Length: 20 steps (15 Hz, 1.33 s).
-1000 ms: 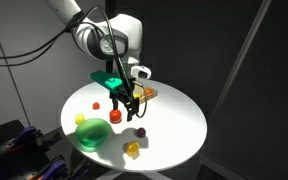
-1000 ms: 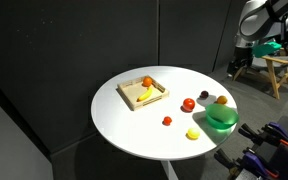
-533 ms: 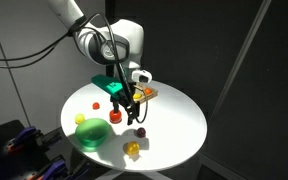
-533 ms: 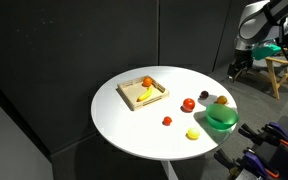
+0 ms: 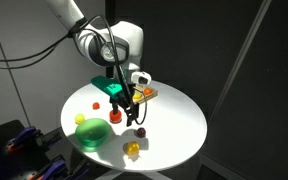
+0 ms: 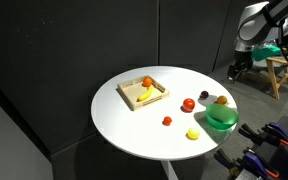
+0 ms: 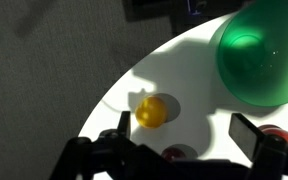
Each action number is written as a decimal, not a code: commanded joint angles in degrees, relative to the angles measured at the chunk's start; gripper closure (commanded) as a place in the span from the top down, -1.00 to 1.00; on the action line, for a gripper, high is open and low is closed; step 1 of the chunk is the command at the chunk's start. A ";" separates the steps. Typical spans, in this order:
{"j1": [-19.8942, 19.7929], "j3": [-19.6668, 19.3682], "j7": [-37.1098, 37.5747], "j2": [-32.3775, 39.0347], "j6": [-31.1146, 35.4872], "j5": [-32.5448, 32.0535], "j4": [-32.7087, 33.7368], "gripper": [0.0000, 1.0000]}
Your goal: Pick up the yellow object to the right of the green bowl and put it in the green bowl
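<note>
Where it lies, the yellow object [image 7: 151, 112] looks small, rounded, orange-tinged.

**Bits you can't properly see**

Wrist view: green bowl [image 7: 256, 58] is cut off by the top & rt edges. The gripper [image 7: 182, 135] fingers [image 7: 112, 135] are dark, blurry shapes, lower parts lost off the bottom edge. A red thing [image 7: 282, 136] is half cut at the rt edge, and a dark-red bit [image 7: 174, 152] sits partly behind the gripper. In an exterior view the wooden tray [image 5: 149, 94] is mostly hidden behind the gripper. In an exterior view the arm [image 6: 262, 18] runs off the top-rt corner, jaws too small to read.
</note>
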 commanded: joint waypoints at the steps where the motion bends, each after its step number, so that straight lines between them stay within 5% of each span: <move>1: -0.28 0.20 0.18 2.10 2.73 0.37 -0.01 1.00; 10: -1.89 0.64 -1.71 10.66 11.78 4.23 1.41 1.00; 20: -5.42 1.21 -5.12 19.08 11.10 6.80 8.65 1.00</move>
